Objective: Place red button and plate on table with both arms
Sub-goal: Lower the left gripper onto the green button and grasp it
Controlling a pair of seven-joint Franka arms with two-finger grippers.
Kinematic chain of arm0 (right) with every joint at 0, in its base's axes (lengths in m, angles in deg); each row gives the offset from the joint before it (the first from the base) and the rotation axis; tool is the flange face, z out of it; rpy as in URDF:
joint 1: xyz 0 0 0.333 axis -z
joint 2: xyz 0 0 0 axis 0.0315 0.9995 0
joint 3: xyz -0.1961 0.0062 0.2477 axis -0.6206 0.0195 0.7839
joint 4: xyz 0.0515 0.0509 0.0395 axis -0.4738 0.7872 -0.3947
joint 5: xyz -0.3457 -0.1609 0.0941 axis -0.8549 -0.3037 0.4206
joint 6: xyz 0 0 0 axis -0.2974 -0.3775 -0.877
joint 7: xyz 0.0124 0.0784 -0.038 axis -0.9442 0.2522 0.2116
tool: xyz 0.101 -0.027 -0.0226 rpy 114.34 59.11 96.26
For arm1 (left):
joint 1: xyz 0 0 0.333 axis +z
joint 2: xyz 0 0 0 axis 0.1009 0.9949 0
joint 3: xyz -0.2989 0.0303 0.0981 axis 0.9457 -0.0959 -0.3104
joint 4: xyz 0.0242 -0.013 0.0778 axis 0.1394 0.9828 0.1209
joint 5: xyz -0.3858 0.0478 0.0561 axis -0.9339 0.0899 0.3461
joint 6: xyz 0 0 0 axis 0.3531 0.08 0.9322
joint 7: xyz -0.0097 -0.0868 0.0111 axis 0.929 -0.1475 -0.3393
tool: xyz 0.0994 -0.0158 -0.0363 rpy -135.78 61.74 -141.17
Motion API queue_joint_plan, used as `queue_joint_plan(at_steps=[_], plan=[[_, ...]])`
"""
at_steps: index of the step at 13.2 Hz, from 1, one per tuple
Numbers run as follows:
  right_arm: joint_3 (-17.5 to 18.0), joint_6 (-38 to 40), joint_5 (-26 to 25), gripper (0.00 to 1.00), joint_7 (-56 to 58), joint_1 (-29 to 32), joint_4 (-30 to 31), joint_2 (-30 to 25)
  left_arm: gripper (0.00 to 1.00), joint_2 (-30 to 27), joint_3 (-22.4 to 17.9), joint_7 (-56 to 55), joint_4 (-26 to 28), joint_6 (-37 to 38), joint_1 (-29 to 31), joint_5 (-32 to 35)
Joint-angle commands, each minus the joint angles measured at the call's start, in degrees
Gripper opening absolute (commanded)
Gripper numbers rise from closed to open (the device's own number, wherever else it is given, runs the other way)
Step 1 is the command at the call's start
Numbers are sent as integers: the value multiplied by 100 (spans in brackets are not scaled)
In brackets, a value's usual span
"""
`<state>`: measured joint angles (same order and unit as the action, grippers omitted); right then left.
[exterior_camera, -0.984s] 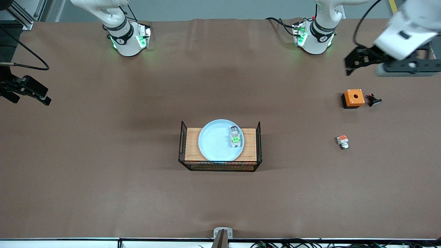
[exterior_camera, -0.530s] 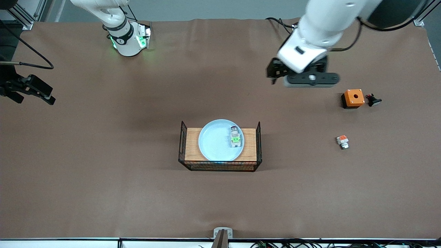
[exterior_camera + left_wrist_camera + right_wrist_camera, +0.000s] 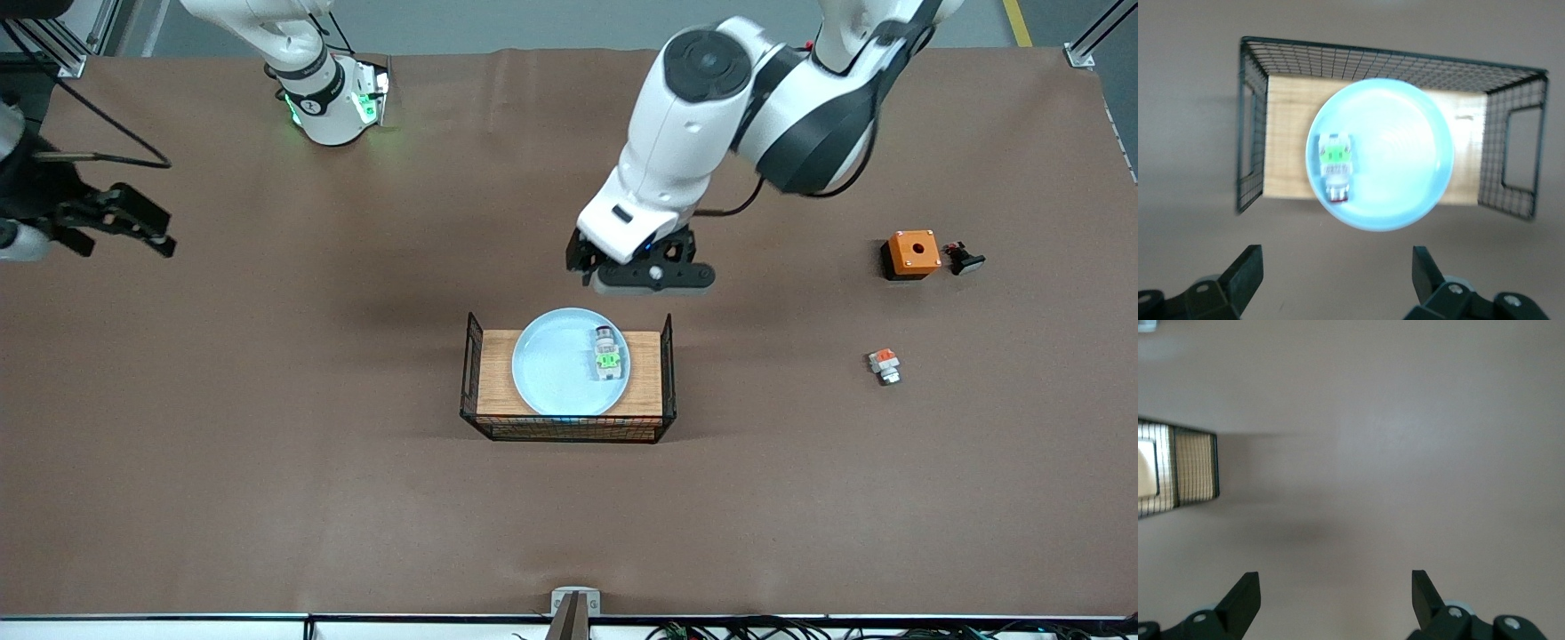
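Brown matte covering spans the whole table (image 3: 267, 498), and near its middle stands a wooden board with black wire-mesh ends (image 3: 645, 373). On that board sits the pale blue plate (image 3: 556, 364), and on the plate, toward the left arm's end, lies the red button (image 3: 606, 360), a tiny white-grey module with a bright green tab.

Up in the air, the left gripper (image 3: 582, 267) hangs over bare table just beside the board's edge, its jaws spread wide and holding nothing. From its wrist camera the two black fingers (image 3: 1248, 270) frame open tabletop, with the plate (image 3: 1405, 153) and the button (image 3: 1336, 167) lying just ahead of the jaws, not between them.

Off at the right arm's end, the right gripper (image 3: 147, 233) hovers over bare table, well apart from the board, jaws spread and empty.

Toward the left arm's end lie an orange square box (image 3: 912, 252), a small black-and-white part (image 3: 965, 259) beside it, and an orange-tabbed module (image 3: 885, 365).
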<state>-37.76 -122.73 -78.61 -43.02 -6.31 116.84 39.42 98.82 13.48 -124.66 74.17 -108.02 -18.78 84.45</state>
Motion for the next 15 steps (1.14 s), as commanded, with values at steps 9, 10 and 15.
queue_joint_plan(at_steps=[9,10,15], plan=[[-22,340,78,100,-1777,-727,-123,106,79,1140,-1288,-156,-419,-781,-1014,472],[-22,332,78,100,-1811,-727,-123,133,76,1159,-1306,-156,-419,-826,-1023,551],[-13,183,114,100,-2697,-902,-123,186,73,1264,-1297,-164,-419,-896,-1032,552]])
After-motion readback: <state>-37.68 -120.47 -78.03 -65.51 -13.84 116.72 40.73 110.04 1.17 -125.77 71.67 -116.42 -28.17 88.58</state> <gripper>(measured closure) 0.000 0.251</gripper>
